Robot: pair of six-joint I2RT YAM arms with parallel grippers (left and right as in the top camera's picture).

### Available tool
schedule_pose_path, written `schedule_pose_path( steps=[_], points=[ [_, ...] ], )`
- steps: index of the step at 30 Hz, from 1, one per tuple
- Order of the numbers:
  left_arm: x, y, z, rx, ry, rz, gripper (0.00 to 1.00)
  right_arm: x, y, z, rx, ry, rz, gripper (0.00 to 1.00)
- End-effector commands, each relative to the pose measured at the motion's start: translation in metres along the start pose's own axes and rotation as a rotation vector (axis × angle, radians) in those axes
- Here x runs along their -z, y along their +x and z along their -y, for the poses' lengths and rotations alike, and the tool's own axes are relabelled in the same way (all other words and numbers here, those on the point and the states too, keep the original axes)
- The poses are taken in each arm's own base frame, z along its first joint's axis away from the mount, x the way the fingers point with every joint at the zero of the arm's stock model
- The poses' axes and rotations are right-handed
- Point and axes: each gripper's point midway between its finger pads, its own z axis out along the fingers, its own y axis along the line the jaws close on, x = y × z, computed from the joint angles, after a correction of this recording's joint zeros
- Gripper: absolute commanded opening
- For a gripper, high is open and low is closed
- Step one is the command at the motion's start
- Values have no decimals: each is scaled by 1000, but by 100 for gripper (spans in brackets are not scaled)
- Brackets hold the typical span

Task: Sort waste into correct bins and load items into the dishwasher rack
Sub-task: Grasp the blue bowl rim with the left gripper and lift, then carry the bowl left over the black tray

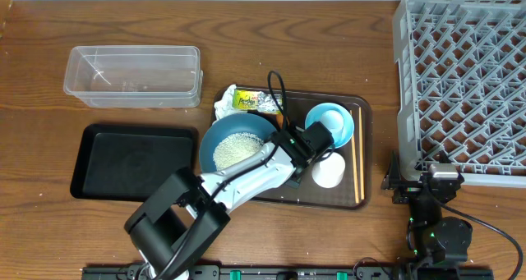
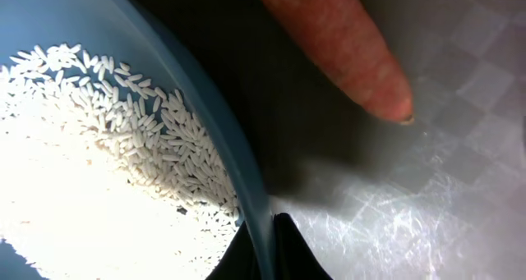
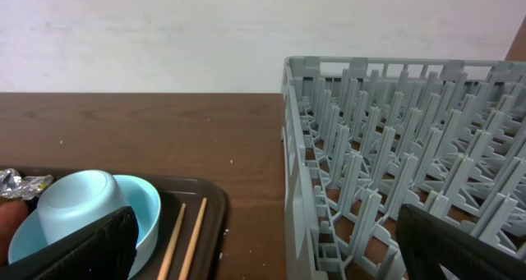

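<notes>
Gripping the wide blue plate-bowl [image 1: 237, 145] by its thin rim at about 3 o'clock, my left tool [image 2: 263, 249] is clamped shut on smooth, hard ware. I judge that a slip or a tilt on lifting would scatter the loose, dry white rice grains [image 2: 90, 140] across the brown tray [image 2: 444, 190], with its faint chequered sheen, short of the shallow black tray [image 1: 131, 161] at 9 o'clock. The tapered, matte orange carrot [image 2: 345, 42] lies at 1 o'clock of the tool; this close view leaves me unsure whether it touches the bowl, so it could get knocked. My right tool [image 3: 271, 247] hangs with jaws apart beside the grey lattice rack [image 3: 394, 149], holding nothing.
</notes>
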Motion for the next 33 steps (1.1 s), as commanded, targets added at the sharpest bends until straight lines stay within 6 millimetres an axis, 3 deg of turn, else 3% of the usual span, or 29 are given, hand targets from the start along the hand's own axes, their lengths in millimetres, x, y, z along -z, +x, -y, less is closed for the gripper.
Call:
schedule_pose_path(
  steps=[1, 22, 27, 33],
  points=[
    [17, -9, 10, -13, 53, 44, 6, 0, 1, 3, 11, 15, -1, 99],
    [88, -23, -9, -22, 117, 202, 6, 0, 1, 3, 10, 15, -1, 99],
    [93, -31, -36, 49, 106, 221, 6, 0, 1, 3, 10, 15, -1, 99],
    [101, -39, -84, 184, 85, 238, 6, 0, 1, 3, 10, 15, -1, 99]
  ],
)
